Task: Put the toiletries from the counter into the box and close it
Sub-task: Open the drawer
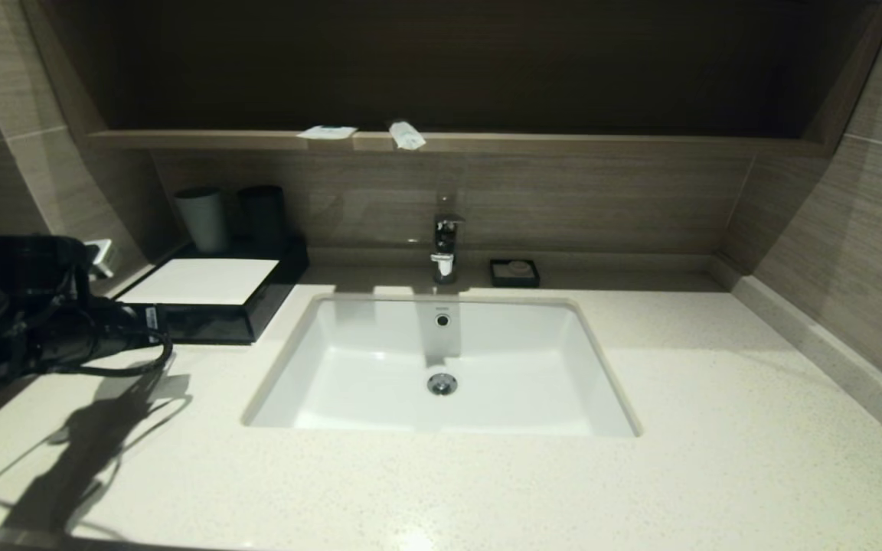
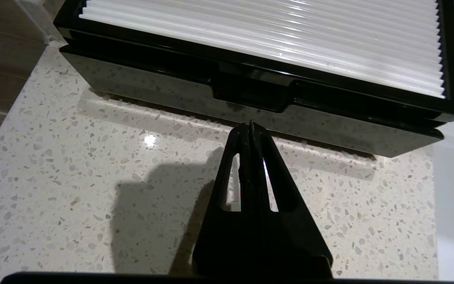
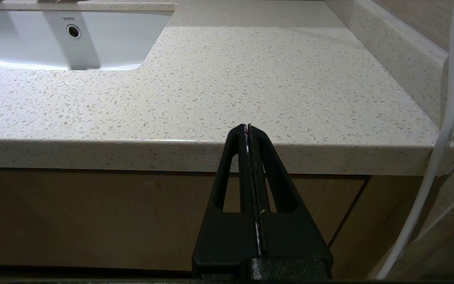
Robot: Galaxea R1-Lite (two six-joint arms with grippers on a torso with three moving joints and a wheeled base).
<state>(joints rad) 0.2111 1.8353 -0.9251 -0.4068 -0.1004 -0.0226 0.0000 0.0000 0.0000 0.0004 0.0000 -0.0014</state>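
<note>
The flat sachet [image 1: 326,132] with a green mark and the narrow pouch [image 1: 406,135] lie side by side on the brown wood-grain ledge [image 1: 563,143]. The black box [image 1: 257,306] with its white top panel [image 1: 200,281] stands left of the sink, drawer pushed in. My left gripper [image 1: 146,327] is at the box's front. In the left wrist view it [image 2: 249,125] is shut and empty, its tip just short of the drawer notch [image 2: 248,92] of the box [image 2: 132,79]. My right gripper [image 3: 248,127] is shut, in front of the vanity's front edge, out of the head view.
A white sink [image 1: 441,367] with a faucet [image 1: 445,245] sits mid-vanity. A small black soap dish [image 1: 514,272] stands right of the faucet. Two cups [image 1: 202,218] stand behind the box. A white cable [image 3: 443,130] hangs beside the right gripper.
</note>
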